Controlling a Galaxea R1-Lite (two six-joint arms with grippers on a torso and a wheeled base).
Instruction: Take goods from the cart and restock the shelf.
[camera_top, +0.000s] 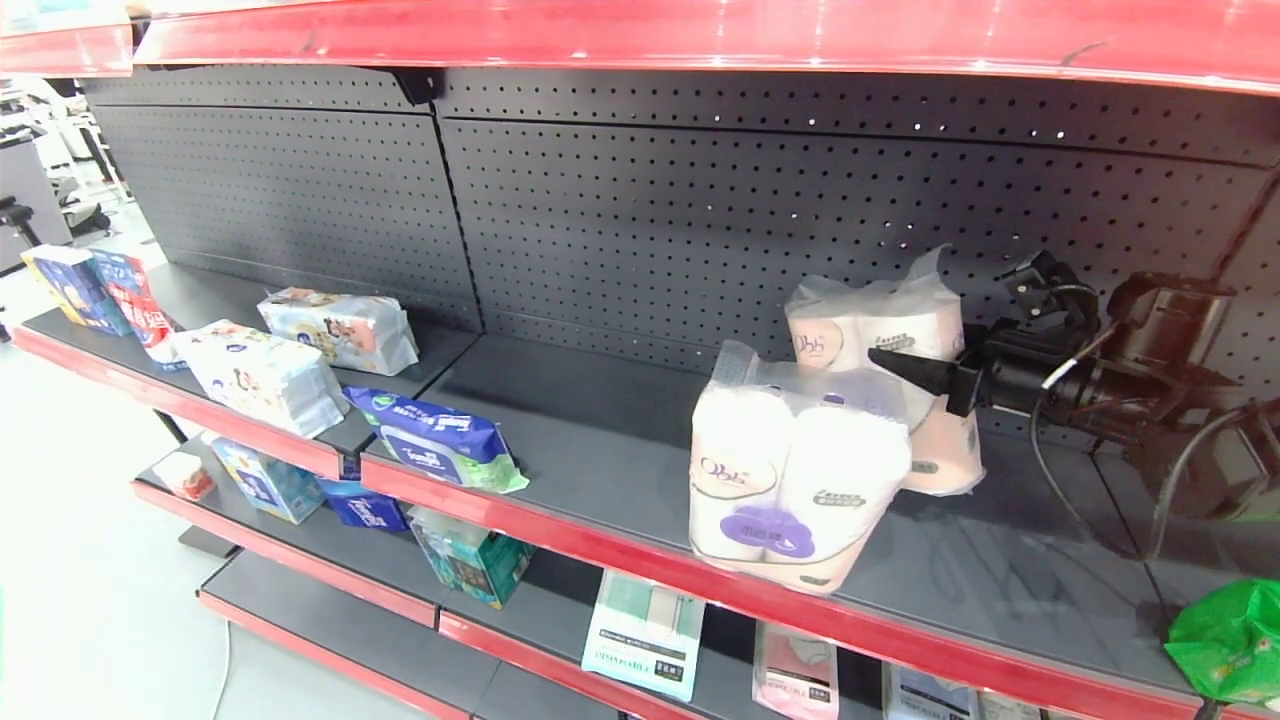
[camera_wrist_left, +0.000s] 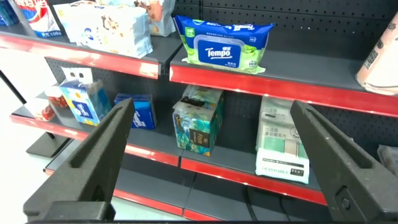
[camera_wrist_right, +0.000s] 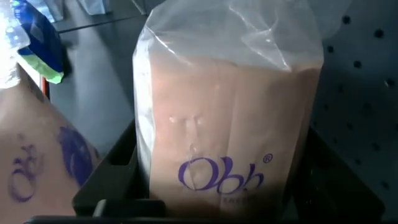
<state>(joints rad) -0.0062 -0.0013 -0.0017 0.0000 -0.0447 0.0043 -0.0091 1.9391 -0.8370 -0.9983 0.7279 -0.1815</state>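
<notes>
A clear-wrapped front pack (camera_top: 790, 470) of white toilet rolls stands upright at the edge of the grey shelf (camera_top: 600, 430); a matching rear pack (camera_top: 875, 315) stands just behind.

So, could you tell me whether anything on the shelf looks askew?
The wipes pack lies angled, its corner jutting over the shelf's red front edge; the front toilet-roll pack also sits right at that edge.

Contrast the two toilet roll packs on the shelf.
The front toilet roll pack stands at the shelf's red edge; the rear toilet roll pack sits nearer the pegboard. The front pack stands free; the rear pack is between the right hand's fingers. Both are clear-wrapped white rolls.
</notes>
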